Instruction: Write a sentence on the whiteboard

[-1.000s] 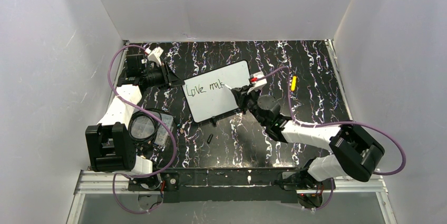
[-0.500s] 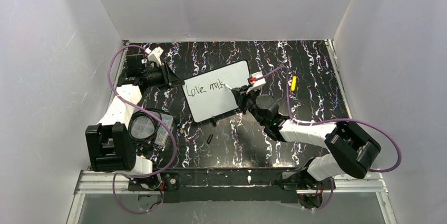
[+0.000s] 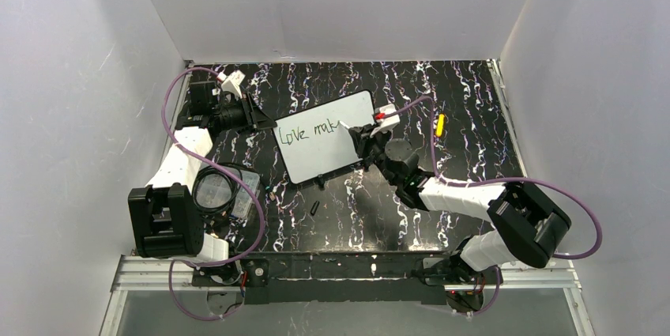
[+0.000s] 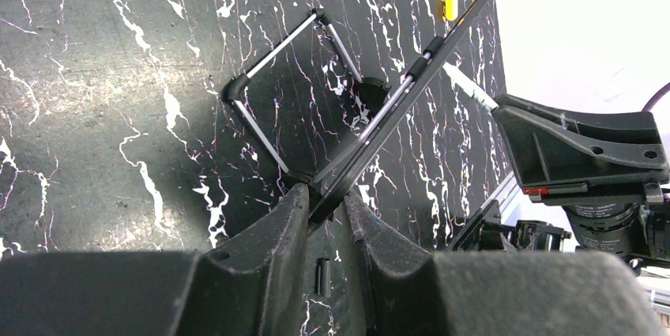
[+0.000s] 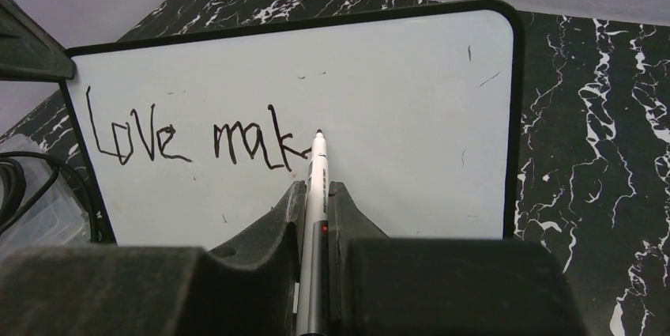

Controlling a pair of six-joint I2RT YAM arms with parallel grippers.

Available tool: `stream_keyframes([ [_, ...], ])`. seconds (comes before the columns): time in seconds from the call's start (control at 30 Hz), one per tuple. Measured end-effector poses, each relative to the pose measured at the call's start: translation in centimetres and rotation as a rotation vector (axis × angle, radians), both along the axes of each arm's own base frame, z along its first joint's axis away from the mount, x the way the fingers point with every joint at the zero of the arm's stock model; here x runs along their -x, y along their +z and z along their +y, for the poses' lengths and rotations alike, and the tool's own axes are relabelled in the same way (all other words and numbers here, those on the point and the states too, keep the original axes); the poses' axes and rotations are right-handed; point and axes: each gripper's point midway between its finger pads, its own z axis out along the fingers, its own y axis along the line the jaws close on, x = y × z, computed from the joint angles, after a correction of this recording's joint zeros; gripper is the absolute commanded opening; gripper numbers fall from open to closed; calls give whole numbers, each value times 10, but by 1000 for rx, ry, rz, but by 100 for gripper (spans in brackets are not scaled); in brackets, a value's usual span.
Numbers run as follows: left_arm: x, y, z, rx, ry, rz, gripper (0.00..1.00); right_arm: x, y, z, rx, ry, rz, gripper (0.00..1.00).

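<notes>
- The whiteboard (image 3: 316,158) stands tilted on the counter (image 3: 466,91), between the two arms.
- The left hand (image 4: 325,203) is clamped on the board's left edge, which seems to steady it.
- The right hand (image 5: 315,188) is clamped on a pen (image 5: 318,158), whose tip sits at the board just past the "k".
- Written so far: "Love mak". The second word looks unfinished, so the sentence is probably less than half done, with more words to come.

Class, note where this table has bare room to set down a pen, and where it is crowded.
Free: the table strip behind the whiteboard, and the stretch right of the yellow pen. Crowded: both whiteboard ends, and the near left by the clear box.
</notes>
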Motion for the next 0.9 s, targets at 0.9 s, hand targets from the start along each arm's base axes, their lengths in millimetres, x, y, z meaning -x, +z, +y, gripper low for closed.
stream_keyframes([
  [0.9, 0, 0, 0, -1, 1, -1, 20, 6, -10, 5, -16, 43, 32, 1],
])
